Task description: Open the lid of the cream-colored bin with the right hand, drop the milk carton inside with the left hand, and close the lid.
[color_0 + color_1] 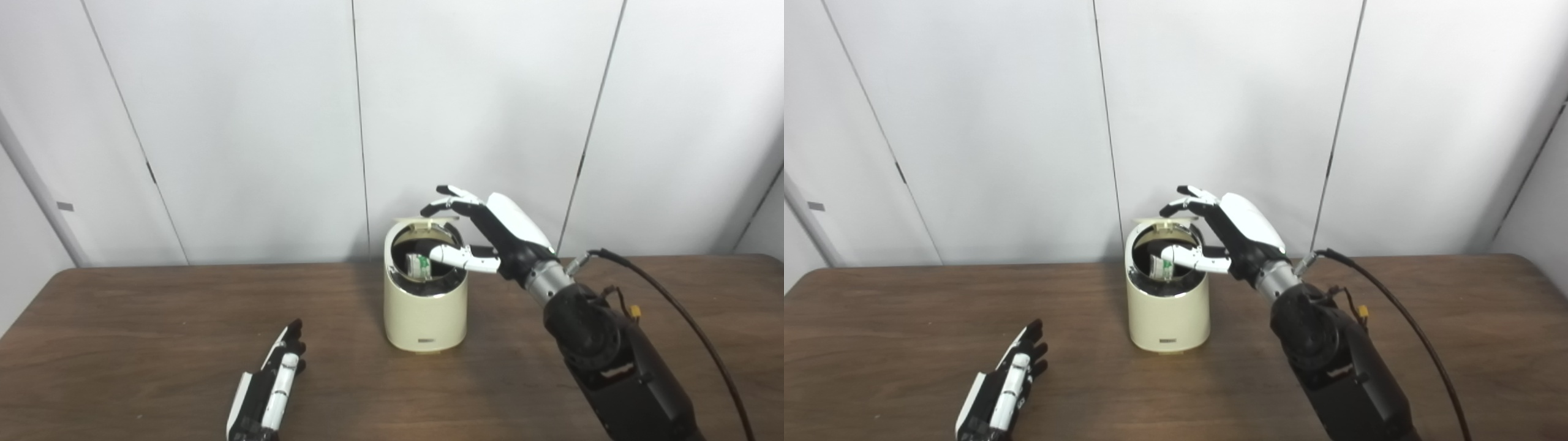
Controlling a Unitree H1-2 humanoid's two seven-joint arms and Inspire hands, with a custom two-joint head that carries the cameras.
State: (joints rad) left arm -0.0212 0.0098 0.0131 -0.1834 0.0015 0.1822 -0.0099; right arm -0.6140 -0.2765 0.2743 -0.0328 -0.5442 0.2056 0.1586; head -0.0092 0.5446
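Nearest, at seven o'clock, left hand point(269, 386) sideways above bench point(122, 343), fingers apart, holding nothing. Right hand point(484, 236), spread and gripping nothing, fingertips on raised lid point(427, 219) at twelve o'clock of cream bin point(422, 312), milk carton point(419, 264) already inside. Best to press lid down slowly, thumb clear of rim.

No legible text found | green markings seen on white milk carton point(419, 264) inside cream-colored plastic bin point(424, 312), too blurred to be read | small front badge on bin unreadable

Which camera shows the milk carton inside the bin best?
The left eye view: the milk carton shows more of its white face and green print beside the right hand thumb. In the right eye view the thumb covers more of it inside the bin.
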